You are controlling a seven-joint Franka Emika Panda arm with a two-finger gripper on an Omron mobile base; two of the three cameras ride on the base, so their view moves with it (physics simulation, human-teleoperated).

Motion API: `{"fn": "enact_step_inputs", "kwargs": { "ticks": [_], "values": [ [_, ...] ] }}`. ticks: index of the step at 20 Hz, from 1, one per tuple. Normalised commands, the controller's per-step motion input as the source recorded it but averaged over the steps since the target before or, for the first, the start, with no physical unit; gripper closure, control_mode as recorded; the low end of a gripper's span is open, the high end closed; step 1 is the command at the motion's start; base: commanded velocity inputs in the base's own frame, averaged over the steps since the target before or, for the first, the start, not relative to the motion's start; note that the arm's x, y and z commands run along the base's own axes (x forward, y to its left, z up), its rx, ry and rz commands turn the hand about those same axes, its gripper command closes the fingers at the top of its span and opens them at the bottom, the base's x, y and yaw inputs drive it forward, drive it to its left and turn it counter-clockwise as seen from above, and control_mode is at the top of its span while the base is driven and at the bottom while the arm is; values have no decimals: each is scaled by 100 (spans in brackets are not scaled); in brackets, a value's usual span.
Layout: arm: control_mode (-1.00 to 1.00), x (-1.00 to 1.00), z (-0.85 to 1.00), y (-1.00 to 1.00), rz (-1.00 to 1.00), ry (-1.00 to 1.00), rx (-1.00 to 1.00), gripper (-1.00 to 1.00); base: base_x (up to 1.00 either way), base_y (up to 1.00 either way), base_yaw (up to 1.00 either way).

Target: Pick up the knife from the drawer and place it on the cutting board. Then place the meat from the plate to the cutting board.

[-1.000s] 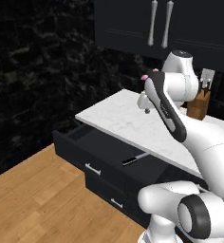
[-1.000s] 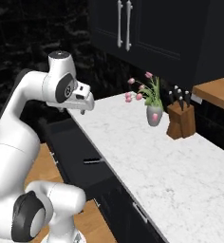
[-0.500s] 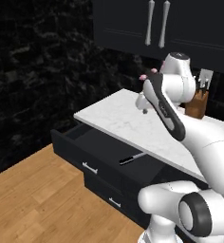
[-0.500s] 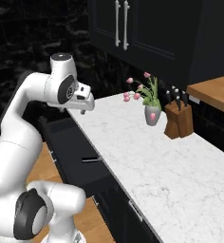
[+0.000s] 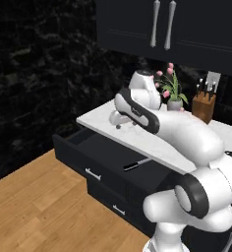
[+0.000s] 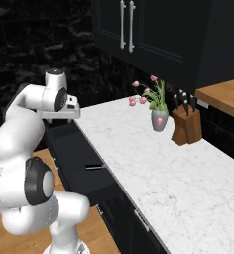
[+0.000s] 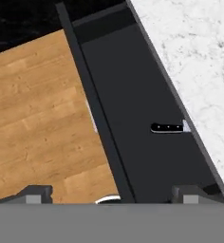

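We see the black-handled kitchen knife (image 7: 167, 127) at centre right of the hand view, lying in the wide open black drawer (image 7: 128, 118), its silver blade tucked under the white marble counter (image 7: 194, 57) edge. Our two-finger gripper (image 7: 109, 193) hovers well above, at the frame's bottom, jaws spread wide and empty.

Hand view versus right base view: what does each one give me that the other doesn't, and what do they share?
Hand view alone: the two fingertips spread wide, nothing between them, and the drawer's small silver handle.

Right base view alone: the flower vase, the knife block and the upper cabinets.

Shared: the open drawer, the knife lying in it with its blade running under the white counter, and the wooden floor.
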Motion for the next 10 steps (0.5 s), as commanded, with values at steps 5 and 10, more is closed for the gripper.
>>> {"fn": "enact_step_inputs", "kwargs": {
  "ticks": [5, 10],
  "values": [
    [-100, 62, -66, 60, 21, 7, -2, -100, 0, 0, 0],
    [-100, 27, -72, 38, 9, 16, -4, -100, 0, 0, 0]
  ]
}}
